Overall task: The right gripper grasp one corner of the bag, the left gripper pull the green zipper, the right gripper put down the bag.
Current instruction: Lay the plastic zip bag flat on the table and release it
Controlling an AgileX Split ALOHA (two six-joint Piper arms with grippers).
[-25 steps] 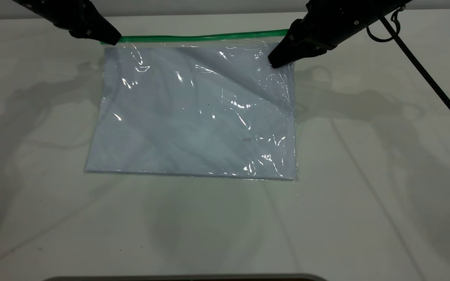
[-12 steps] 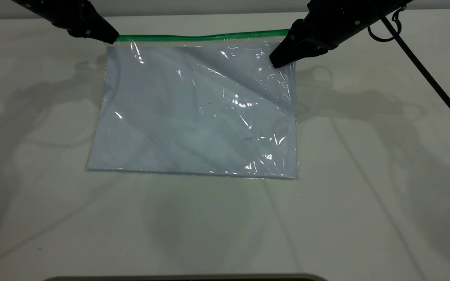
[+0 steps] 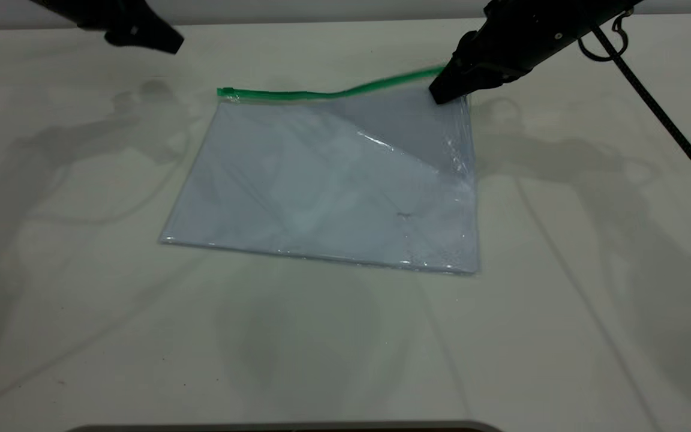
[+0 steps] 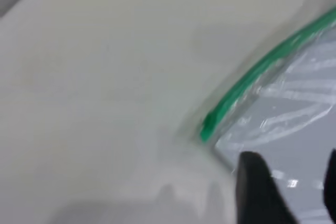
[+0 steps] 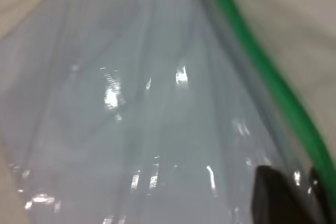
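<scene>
The bag (image 3: 333,180), a clear pouch with white sheets inside, lies on the white table (image 3: 81,270) with its far right corner lifted. My right gripper (image 3: 441,95) is partly open at that corner, and in the right wrist view its fingertips (image 5: 273,198) are at the plastic just beside the green zipper (image 5: 273,82). The green zipper (image 3: 297,94) runs along the far edge and ends at a small green tab (image 3: 224,92). My left gripper (image 3: 171,45) hangs at the far left, apart from the bag. Its own view shows it open (image 4: 294,182) above the plastic near the zipper's end (image 4: 207,127).
A black cable (image 3: 663,114) trails from the right arm across the table's right side. A dark rounded edge (image 3: 285,427) shows at the near table edge.
The left gripper has let go of the zipper's left end and drawn back up and away. The bag has slid to the right, and its far left corner has dropped to the table.
</scene>
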